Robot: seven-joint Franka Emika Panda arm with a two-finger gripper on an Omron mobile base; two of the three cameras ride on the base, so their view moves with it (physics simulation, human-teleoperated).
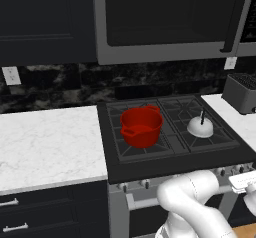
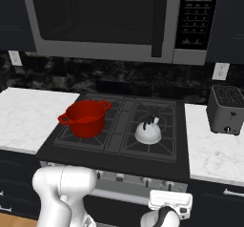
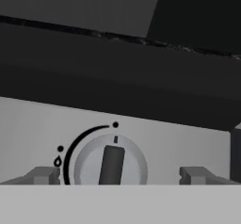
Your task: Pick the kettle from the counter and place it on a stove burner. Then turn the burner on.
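Hand view: pincer spread wide, its tips flanking the burner knob without touching it, kettle already seated on the front-right stove burner; risk judged: tips closing off-centre would slip round the knob's bar.

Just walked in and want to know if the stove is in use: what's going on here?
The kettle already sits on a front burner of the black cooktop, next to a red pot on the neighbouring burner. The robot arm has reached down in front of the stove, and its pincer is lined up on a round control knob on the front panel, one fingertip on either side of it and not touching. The knob's bar points near the top mark. No flame shows, so the burner looks unlit.
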